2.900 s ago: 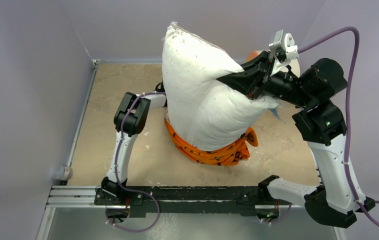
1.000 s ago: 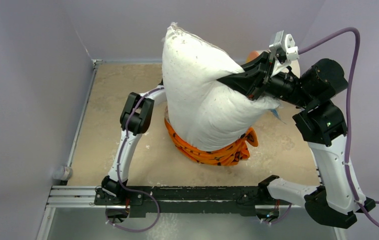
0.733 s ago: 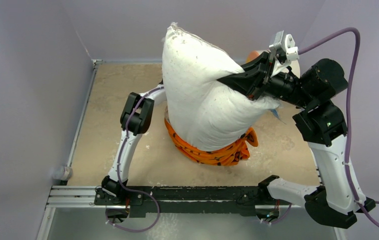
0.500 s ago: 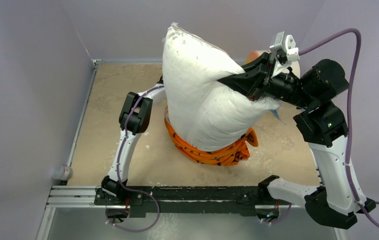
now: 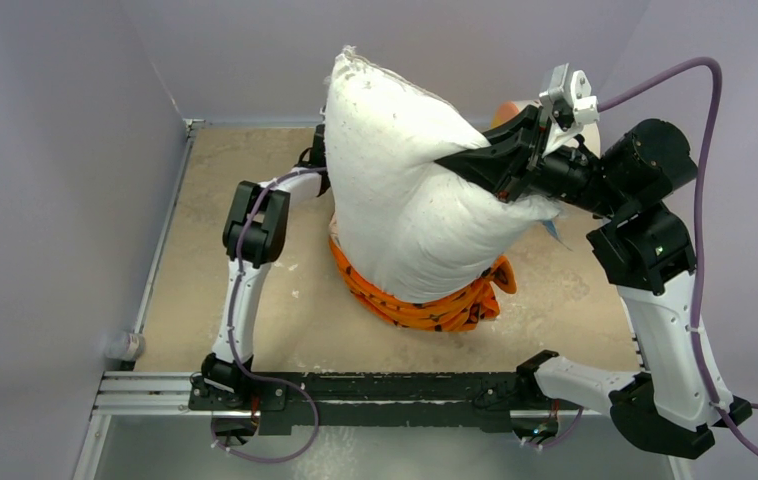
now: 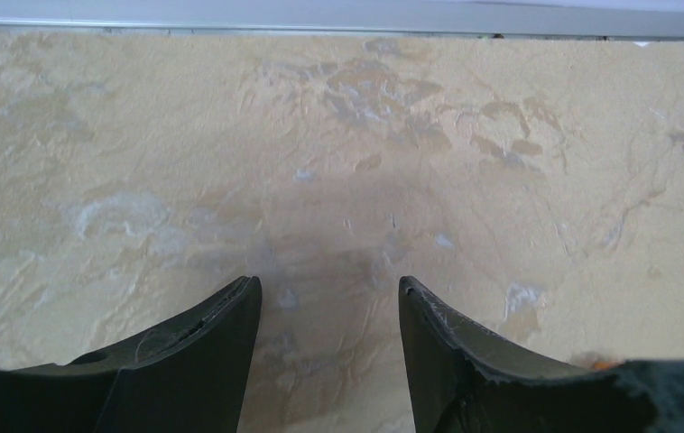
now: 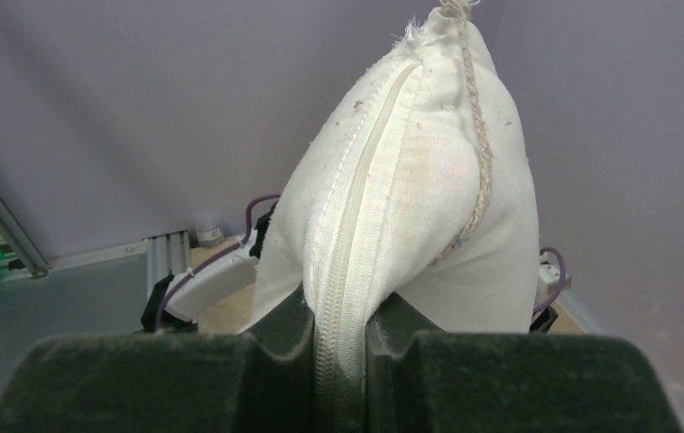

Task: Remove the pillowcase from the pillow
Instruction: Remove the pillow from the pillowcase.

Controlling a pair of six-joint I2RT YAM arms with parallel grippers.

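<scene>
Beige tabletop (image 5: 575, 300), pillowcase (image 5: 415, 310) bunched around pillow (image 5: 395, 170) base, right gripper (image 7: 338, 338) pinching pillow, left gripper (image 6: 329, 302) agape.

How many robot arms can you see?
2. The left arm bends round behind the pillow on the left. The right arm rises on the right, and the right gripper pinches the pillow's zipper seam. None seems hidden.

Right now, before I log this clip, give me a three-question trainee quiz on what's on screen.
1. True or false: the left gripper holds the pillowcase.
2. What is the right gripper clamped on? A the pillow; B the pillowcase; C nothing.
3. Fill in: the pillowcase is bunched at the pillow's ____ end.
Key: 1 false, its jaws are open and empty; 2 A; 3 lower.
</scene>
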